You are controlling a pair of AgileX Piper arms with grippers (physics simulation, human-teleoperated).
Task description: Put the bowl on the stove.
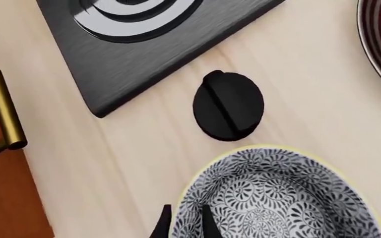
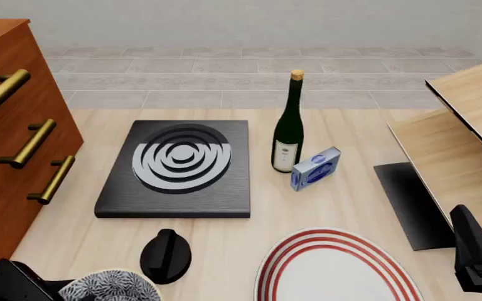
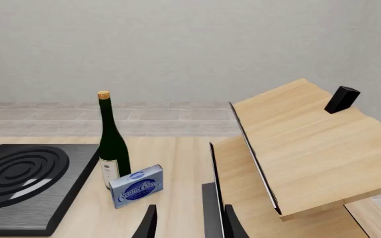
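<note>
The bowl, blue-and-white floral inside with a yellowish rim, is at the table's near left, just on the near side of the black knob. My left gripper straddles the bowl's rim, one finger inside and one outside, still open. The stove, a black slab with silver rings, lies beyond the knob in the left middle of the table; its corner shows in the left wrist view. My right gripper is open and empty at the near right, with its arm low by the shelf.
A white plate with red rings lies near the front centre. A wine bottle and a blue box stand right of the stove. A brown drawer cabinet is at the left, a tilted wooden shelf at the right.
</note>
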